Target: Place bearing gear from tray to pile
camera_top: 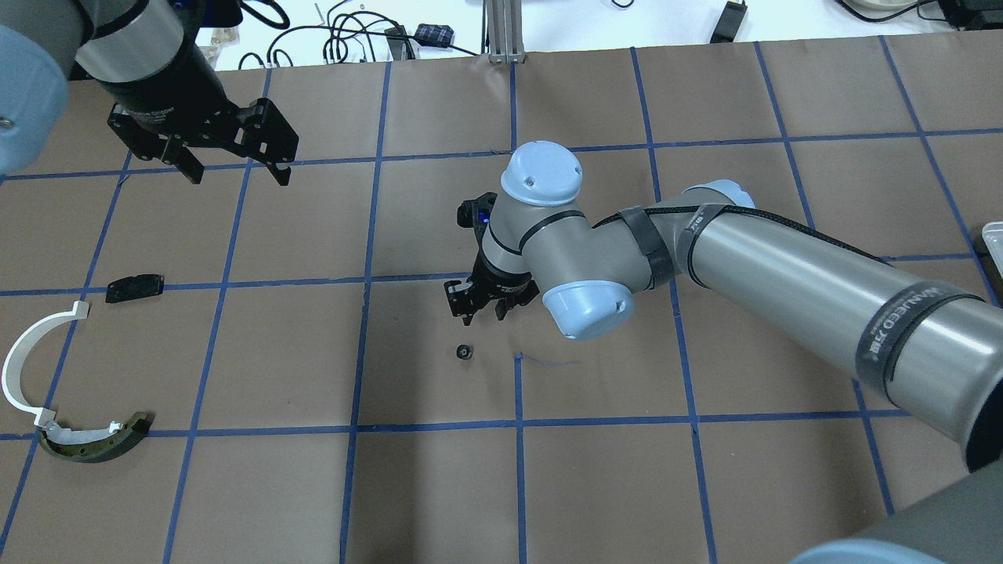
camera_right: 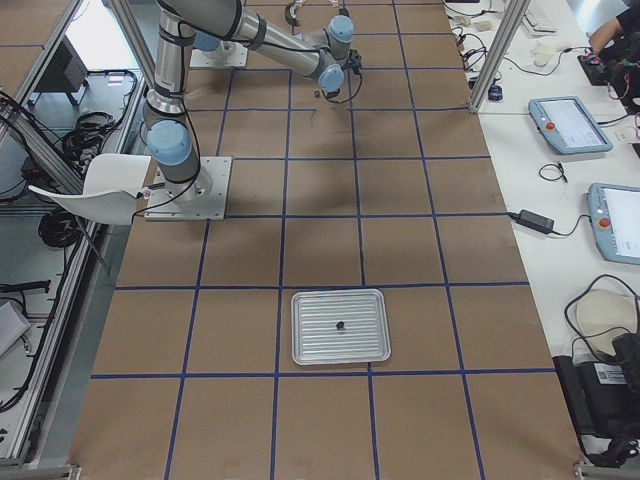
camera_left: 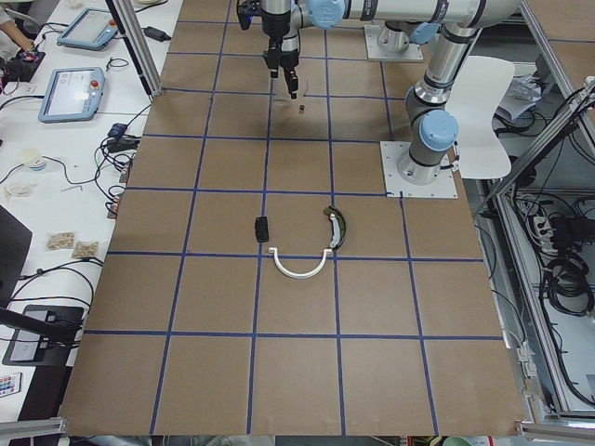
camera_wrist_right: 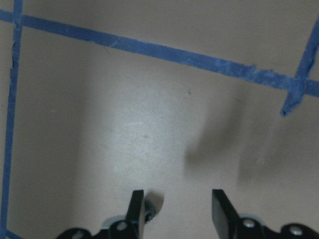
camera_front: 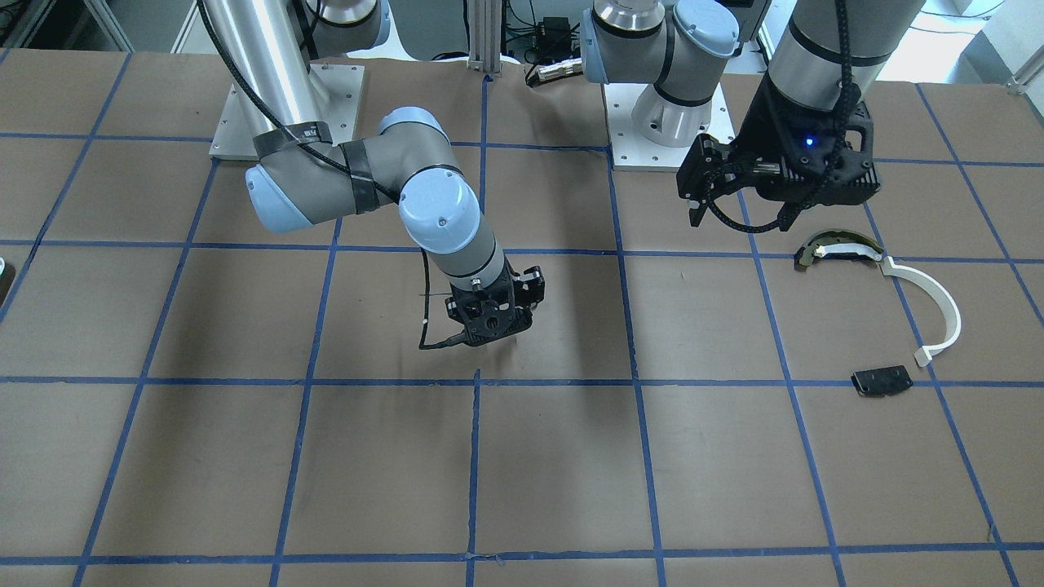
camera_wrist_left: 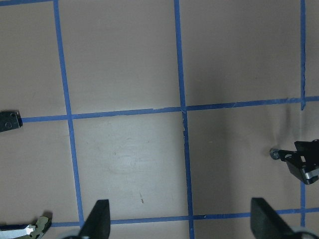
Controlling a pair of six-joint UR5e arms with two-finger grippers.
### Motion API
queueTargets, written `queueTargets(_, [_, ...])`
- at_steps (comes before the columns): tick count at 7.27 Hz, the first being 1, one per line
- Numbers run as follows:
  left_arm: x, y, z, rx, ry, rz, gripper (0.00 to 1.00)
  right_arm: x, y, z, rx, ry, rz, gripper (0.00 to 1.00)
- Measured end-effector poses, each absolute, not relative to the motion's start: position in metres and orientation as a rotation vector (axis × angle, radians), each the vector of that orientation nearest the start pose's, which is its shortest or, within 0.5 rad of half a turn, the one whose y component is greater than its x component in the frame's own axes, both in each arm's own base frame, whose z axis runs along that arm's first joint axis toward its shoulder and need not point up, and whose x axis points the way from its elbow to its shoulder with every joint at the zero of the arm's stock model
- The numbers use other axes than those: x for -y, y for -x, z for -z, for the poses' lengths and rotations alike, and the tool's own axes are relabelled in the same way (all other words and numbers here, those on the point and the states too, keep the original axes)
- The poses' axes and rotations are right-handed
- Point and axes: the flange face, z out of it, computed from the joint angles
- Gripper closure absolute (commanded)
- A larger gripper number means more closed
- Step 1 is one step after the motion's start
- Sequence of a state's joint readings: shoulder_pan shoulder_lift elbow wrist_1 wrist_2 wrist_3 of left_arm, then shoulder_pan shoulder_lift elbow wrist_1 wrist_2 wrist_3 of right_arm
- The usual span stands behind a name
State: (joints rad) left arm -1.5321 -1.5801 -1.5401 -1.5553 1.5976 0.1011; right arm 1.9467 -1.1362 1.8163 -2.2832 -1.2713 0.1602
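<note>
The bearing gear (camera_top: 465, 352), a small black ring, lies on the brown table near its middle. It also shows in the right wrist view (camera_wrist_right: 151, 209), just beside one finger. My right gripper (camera_top: 492, 304) is open and empty, hovering just above and beside the gear. The pile lies on my left: a white arc strip (camera_top: 23, 376), an olive-and-white curved piece (camera_top: 94, 442) and a small black plate (camera_top: 135, 287). My left gripper (camera_top: 235, 160) is open and empty, held above the table beyond the pile. The gear is hidden behind the right gripper (camera_front: 489, 326) in the front view.
The metal tray (camera_right: 296, 330) stands far off on my right with one small dark part (camera_right: 341, 326) in it. Its corner shows at the overhead view's right edge (camera_top: 993, 243). Blue tape lines grid the table. Both arm bases stand at the robot's side.
</note>
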Motion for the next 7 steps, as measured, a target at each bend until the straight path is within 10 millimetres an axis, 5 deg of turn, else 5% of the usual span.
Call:
queueTargets(1, [0.503,0.112,-0.500,-3.112,-0.098,0.050,0.00,0.504,-0.341,-0.224,-2.836,0.230,-0.032,0.00])
queueTargets(2, [0.499,0.115,-0.496,-3.116,-0.099,0.029,0.00,0.533,-0.282,-0.247,-2.847,0.142,0.003,0.00])
queueTargets(5, [0.466,0.132,-0.446,-3.123,-0.048,-0.131,0.00,0.594,-0.004,-0.316,-2.892,0.071,0.030,0.00])
queueTargets(7, [0.463,0.188,-0.401,-3.104,0.000,-0.107,0.00,0.585,0.160,-0.338,-3.011,0.105,-0.019,0.00])
